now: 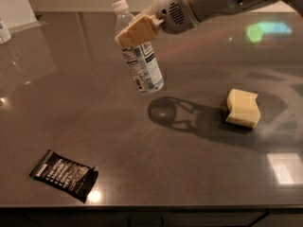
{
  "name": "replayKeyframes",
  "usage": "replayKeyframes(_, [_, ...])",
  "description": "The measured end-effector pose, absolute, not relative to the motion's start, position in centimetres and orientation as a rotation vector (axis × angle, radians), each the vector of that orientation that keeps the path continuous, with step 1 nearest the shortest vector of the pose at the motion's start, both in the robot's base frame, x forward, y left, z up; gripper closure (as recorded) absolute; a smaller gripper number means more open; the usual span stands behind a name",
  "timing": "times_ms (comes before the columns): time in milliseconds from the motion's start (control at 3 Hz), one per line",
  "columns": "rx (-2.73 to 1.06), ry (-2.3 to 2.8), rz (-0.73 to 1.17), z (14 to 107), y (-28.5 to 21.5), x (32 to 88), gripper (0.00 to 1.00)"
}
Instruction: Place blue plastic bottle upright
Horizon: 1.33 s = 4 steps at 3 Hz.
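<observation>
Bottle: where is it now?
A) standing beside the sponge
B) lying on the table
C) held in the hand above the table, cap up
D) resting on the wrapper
C: the hand at upper centre grips the bottle below its cap, base clear of the table.
</observation>
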<state>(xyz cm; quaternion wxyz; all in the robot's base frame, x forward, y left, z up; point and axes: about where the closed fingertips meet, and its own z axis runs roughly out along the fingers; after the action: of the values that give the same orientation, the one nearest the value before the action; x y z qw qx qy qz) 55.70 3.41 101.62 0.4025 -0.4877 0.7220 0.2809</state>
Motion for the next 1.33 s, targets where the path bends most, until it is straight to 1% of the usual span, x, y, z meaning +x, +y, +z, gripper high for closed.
replayKeyframes(667, [-1.137, 1.482, 0.811, 103.4, 2.8, 56.0, 1.0])
replayKeyframes(1333, [-1.1, 1.325, 0.786, 100.8, -0.5, 55.7, 1.0])
